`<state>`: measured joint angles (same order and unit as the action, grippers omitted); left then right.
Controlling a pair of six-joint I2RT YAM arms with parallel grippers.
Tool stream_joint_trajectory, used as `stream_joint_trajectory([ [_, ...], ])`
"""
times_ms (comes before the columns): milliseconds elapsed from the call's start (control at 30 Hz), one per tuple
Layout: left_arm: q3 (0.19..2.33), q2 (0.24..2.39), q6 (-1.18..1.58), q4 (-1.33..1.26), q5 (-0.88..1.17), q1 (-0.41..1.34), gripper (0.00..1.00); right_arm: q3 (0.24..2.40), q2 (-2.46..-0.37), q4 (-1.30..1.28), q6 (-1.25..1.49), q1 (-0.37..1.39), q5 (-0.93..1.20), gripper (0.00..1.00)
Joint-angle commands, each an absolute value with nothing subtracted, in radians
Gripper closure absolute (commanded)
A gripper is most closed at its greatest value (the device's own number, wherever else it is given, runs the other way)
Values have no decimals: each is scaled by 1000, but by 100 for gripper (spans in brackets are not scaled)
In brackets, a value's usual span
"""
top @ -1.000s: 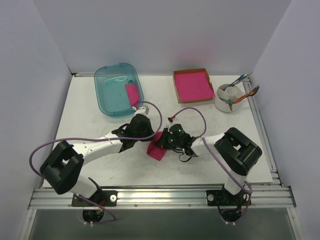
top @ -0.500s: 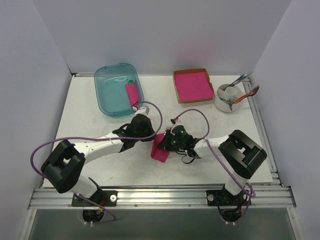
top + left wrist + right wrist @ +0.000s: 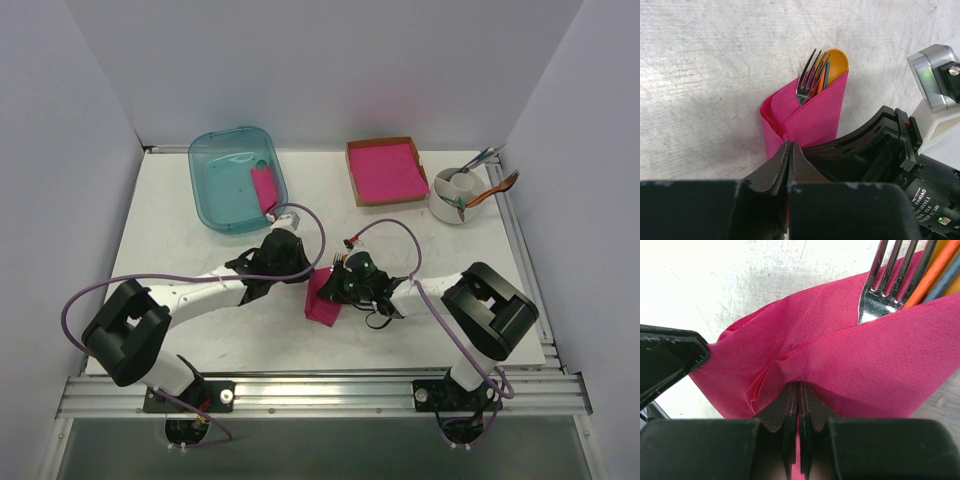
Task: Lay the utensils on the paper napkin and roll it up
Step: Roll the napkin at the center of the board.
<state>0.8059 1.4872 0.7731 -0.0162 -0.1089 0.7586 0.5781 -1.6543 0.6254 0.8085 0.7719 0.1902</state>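
Pale walls (image 3: 320,70) close in a white, scratched worktop (image 3: 180,250) on three sides. At the back left stands a teal bin (image 3: 200,205) with a small pink roll (image 3: 264,188) inside it. At the back, more to the right, is a cardboard box (image 3: 351,180) that holds a stack of pink sheets (image 3: 386,170). Just beside it on the right is a white cup (image 3: 445,205) with some cutlery (image 3: 480,190) in it. The paper napkin (image 3: 322,305) lies near the middle of the worktop, between the two arms, and it is folded into a narrow pocket. The fork (image 3: 807,82) and the orange spoon (image 3: 837,60) are inside this pocket; only the tines, the round bowl and thin orange and blue handles come out at the open end, with the fork lying over the spoon. The left hand (image 3: 789,146) is clenched, its two fingers pressed flat together, and the tips are at the left edge of the napkin, near its open end; I cannot tell if any paper is caught between them. The right hand (image 3: 799,386) is also clenched, and it is grasping the napkin: in the right wrist view a fold of the pink paper goes down between its fingers. The two hands meet at the napkin, very close to each other, the left one coming from the left side and the right one from the right side.
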Motion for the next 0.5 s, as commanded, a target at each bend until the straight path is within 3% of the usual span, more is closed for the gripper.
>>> stream_joint_trajectory([
  [0,789,1489,758,-109,-84,762,98,603,-1669,580,796,767,164,98],
  [467,793,1499,693,-69,-133,726,98,669,-1664,496,761,824,130,99],
])
